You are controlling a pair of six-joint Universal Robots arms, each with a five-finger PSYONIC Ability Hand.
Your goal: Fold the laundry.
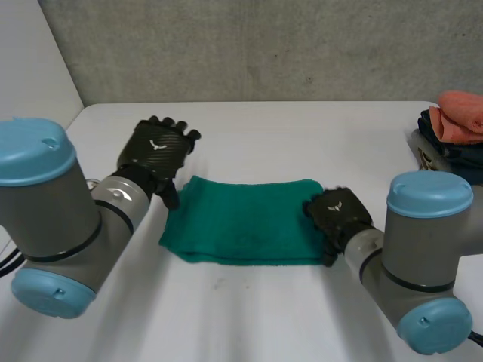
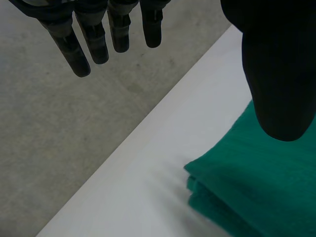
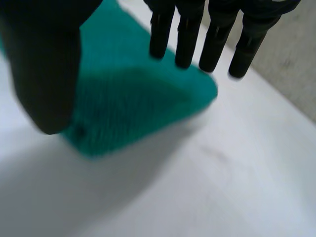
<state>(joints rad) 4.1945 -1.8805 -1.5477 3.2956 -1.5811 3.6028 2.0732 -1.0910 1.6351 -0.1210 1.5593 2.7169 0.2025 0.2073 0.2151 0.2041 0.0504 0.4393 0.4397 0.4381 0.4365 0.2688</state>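
One green towel [image 1: 241, 220], folded on the table [image 1: 302, 136], long axis hand to hand. Right hand [image 1: 337, 213], spread, empty, over its right end: nearer. Left hand [image 1: 157, 149], spread, raised beside left end.

Head camera looking down, wrist cameras close, sharing towel [image 1: 241, 219]

We cannot see all of the right end of the green towel [image 1: 241, 219] in the head view, because the right hand [image 1: 339, 216] covers part of it. The pile of folded clothes [image 1: 455, 128] at the table's right side is cut off by the edge, so we see just part.
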